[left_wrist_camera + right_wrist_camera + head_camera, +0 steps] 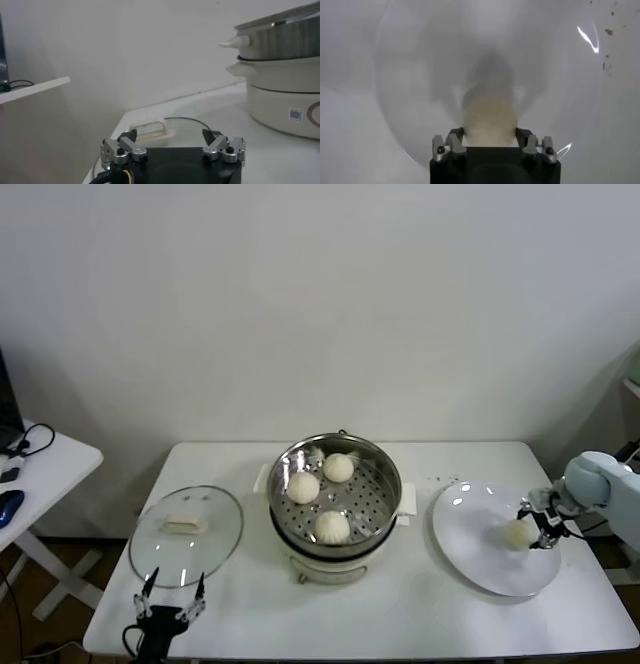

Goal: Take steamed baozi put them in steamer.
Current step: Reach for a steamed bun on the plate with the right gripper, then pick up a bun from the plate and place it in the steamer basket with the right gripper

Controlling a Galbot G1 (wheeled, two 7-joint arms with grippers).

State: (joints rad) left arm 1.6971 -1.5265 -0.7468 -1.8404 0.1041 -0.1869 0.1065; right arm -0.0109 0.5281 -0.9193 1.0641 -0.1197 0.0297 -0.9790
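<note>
right claw [527,529] sits low over the white plate [478,569] w/ fingers closed in against the last baozi [517,534], one each side, so it can lift straight off. steamer [335,452] at tabletop centre holds three baozi on its perforated tray. lid [186,535] lies aside. left claw [172,596] idle at the near edge, fingers wide apart, holding nothing.

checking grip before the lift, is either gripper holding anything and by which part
The right gripper is closed around the last baozi on the white plate, fingers on its opposite sides. The left gripper is open and holds nothing.
</note>
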